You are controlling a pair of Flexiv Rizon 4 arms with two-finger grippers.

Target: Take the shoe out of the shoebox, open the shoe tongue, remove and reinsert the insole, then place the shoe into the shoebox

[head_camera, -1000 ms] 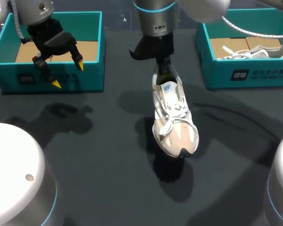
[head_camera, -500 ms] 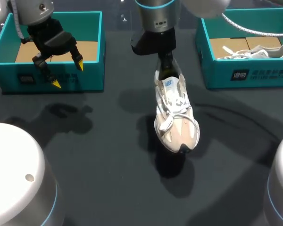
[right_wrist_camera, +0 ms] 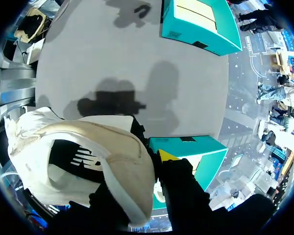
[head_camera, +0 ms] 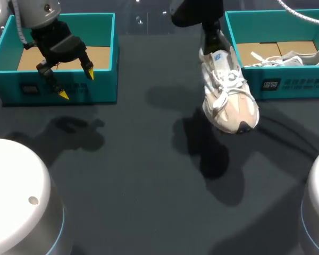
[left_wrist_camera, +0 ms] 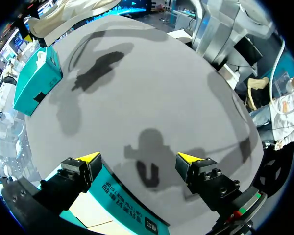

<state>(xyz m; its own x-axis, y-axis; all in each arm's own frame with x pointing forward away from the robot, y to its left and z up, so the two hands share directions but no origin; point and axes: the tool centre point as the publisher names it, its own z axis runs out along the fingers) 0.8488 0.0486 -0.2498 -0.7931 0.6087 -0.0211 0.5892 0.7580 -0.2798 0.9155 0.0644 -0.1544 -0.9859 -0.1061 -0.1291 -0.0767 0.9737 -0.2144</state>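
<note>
Right tool (head_camera: 211,38) is clamped on the heel of the shoe (head_camera: 228,90). One black finger goes down inside the heel opening. In the right wrist view a yellow fingertip (right_wrist_camera: 166,155) sits against the outside of the heel collar, and the other fingertip is hidden by the shoe. The shoe is a white and beige sneaker, laces tied, and it hangs in the air off the desk (head_camera: 149,175). Its toe points toward the near side and a bit right, and its shadow lies apart from it on the desk, below and to the left.

From the head view the shoe sits just at the left wall of the right shoebox (head_camera: 292,85), covering the near-left corner. Can't tell whether it touches the box. That teal box holds a second white shoe (head_camera: 287,57) lying on its side on a cardboard liner.

Left tool (head_camera: 76,84) is wide open with nothing in it, yellow tips well apart. It hovers over the near wall of the left shoebox (head_camera: 103,87) at the far left of the desk. The left wrist view shows the same: the box wall is under and between the spread fingers, not touched by either. The left shoebox holds only a brown cardboard liner (head_camera: 101,56).
</note>
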